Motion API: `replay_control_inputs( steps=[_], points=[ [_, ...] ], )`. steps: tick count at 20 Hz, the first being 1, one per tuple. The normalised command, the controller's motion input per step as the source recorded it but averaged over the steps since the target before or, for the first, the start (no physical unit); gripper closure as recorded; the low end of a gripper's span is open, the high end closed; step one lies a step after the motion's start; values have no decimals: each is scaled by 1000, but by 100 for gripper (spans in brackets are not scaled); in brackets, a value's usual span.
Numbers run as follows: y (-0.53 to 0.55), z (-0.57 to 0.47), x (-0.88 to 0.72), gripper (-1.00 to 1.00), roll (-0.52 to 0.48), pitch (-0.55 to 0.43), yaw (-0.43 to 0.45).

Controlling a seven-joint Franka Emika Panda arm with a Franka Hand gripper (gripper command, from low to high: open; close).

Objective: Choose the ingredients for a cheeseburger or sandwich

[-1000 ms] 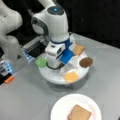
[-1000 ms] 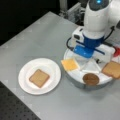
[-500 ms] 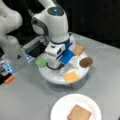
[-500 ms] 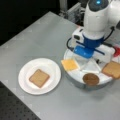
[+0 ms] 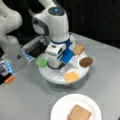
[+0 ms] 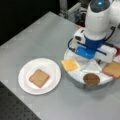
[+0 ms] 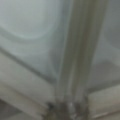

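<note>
A white round segmented tray point(image 5: 53, 78) holds the ingredients: green lettuce point(image 5: 41, 62), an orange cheese square point(image 5: 71, 75), a dark-brown patty point(image 5: 86, 61) and a bread square point(image 5: 78, 48). In a front view the cheese point(image 6: 70, 64), patty point(image 6: 91, 79) and bread point(image 6: 113, 69) show again. My gripper point(image 5: 55, 65) is lowered into the tray's middle, between lettuce and cheese; the hand hides its fingers. The wrist view shows only the tray's white dividers point(image 7: 75, 62) up close. Another bread square point(image 6: 39, 78) lies alone on the white paper plate point(image 6: 25, 72).
The arm's white base point(image 5: 11, 47) and a dark box with blue lights point(image 5: 6, 67) stand at a front view's left, with a small orange object point(image 5: 10, 79) beside them. The grey table's edge point(image 6: 15, 93) runs along a front view's bottom left.
</note>
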Motion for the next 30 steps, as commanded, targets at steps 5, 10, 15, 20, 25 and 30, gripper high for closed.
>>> replay_control_inputs(
  steps=[5,10,15,20,25,30],
  points=[
    [45,-130,-245,-100,216,-164,193],
    [-18,-105,-225,-100,176,-132,229],
    [-22,-101,-249,-100,138,-129,96],
    [-14,-146,-231,-100,117,-147,77],
    [-13,-182,-181,-100,97,-157,126],
    [-16,-174,-152,-100,62,-142,170]
  ],
)
